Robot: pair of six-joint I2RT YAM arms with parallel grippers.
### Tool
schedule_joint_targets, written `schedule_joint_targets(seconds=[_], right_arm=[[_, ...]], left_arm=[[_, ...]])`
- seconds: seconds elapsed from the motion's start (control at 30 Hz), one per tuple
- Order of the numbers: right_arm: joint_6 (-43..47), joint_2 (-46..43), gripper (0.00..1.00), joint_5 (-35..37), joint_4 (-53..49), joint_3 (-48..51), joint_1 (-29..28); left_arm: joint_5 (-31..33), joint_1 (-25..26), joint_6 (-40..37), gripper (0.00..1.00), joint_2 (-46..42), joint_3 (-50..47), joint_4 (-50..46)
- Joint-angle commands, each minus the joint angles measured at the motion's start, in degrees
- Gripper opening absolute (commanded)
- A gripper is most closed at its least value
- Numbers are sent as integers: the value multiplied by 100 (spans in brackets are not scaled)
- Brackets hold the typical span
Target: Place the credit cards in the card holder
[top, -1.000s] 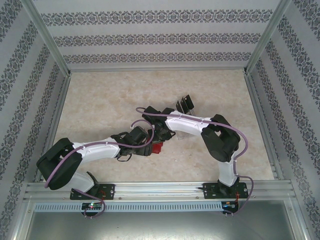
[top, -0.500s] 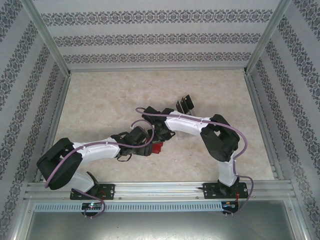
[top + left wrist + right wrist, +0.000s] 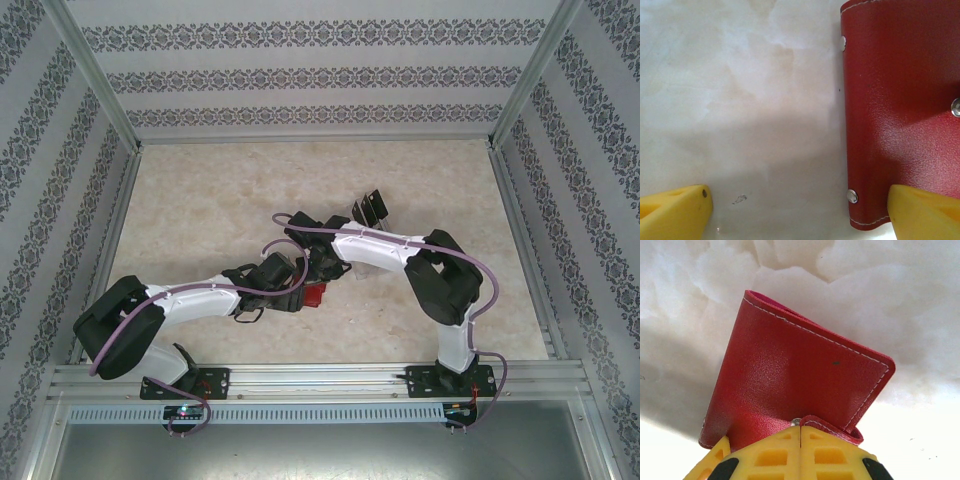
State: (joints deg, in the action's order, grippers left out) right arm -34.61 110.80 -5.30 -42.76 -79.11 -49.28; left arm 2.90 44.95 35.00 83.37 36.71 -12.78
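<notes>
1. The card holder [image 3: 317, 296], a red folded wallet, lies on the pale marbled surface [image 3: 200, 220], a little below the centre of the top view, where the ends of the two arms meet.
2. In the left wrist view the card holder [image 3: 895, 100] takes the right side of the frame. It shows white stitching and small metal studs along its left edge.
3. The left jaws stand wide apart and hold nothing. One yellow finger [image 3: 675, 212] is at the lower left over the bare surface. The other is at the lower right, in front of the lower corner of the wallet.
4. In the right wrist view the card holder [image 3: 800, 375] lies tilted in the middle of the frame, and its snap tab curls at the lower edge.
5. The right jaws are closed. Their yellow fingers [image 3: 775, 455] meet without a gap at the lower middle, with the tips right at the tab. I cannot tell whether the tab is pinched.
6. The credit cards [image 3: 372, 207], dark and close together, stand above the centre of the top view. They are just above the right arm [image 3: 380, 250] and apart from the wallet.
</notes>
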Motion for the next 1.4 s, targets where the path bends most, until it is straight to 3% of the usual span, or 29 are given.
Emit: schedule_joint_targets(seconds=[0.0,0.77,1.37], right_arm=[[-104,-153,0,128,-11,-23,-100],[-53,386,0,-31,56,-203,-152],[-348,404,0,-14,569,930,-59]], left_arm=[[-311,58,67,91,358,-191,311],[-311,58,76,90,360,-216,323],[-299,59,58,90,295,-182,242]])
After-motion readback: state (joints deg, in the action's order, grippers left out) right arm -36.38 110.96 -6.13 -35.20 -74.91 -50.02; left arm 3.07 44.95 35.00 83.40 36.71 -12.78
